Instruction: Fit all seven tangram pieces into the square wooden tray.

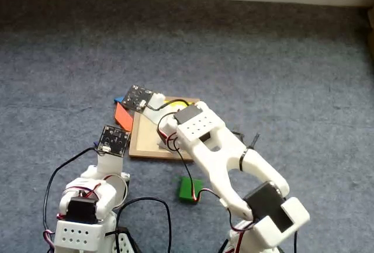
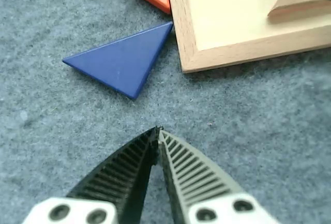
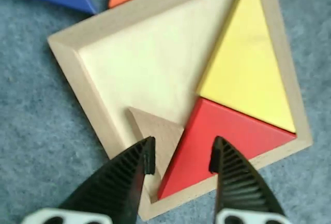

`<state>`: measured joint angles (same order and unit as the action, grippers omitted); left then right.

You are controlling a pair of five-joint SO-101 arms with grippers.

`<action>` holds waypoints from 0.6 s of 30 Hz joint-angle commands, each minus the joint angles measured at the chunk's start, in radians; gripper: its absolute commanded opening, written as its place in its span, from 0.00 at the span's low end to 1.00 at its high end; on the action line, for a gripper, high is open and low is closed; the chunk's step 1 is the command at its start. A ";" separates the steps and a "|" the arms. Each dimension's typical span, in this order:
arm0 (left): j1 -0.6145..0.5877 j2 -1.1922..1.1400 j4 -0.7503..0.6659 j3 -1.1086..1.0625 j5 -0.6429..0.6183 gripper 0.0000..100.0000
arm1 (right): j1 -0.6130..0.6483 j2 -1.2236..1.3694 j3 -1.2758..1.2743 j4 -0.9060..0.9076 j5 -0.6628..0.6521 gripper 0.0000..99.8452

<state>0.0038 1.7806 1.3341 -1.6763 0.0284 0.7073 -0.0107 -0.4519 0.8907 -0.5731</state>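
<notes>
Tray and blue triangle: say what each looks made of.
The tray looks like pale bare wood: faint grain on the rim and a matte, unpainted face. The blue triangle has an even, smooth, slightly satin blue coat. It is likely painted wood, though plastic cannot be ruled out.

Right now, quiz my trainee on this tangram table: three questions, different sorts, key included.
1. True or false: the blue triangular piece lies inside the square wooden tray.
2. How many pieces show inside the tray? A two, B three, C seven.
3. Fill in: the right pincer is ___.
Key: 1 false; 2 B; 3 open.
</notes>
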 commanded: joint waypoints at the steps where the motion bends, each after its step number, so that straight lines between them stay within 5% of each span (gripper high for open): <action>1: 0.013 0.035 0.006 -0.019 -0.011 0.00 | 0.016 -0.113 0.047 0.001 0.002 0.07; 7: 0.013 0.035 0.006 -0.019 -0.011 0.00 | 0.027 -0.035 0.050 -0.071 0.137 0.06; 18: 0.013 0.035 0.006 -0.019 -0.011 0.00 | 0.019 0.122 0.044 -0.081 0.137 0.06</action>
<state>0.0038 1.7806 1.3341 -1.6763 0.0284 0.7196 0.1120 -0.4365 0.8186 -0.4427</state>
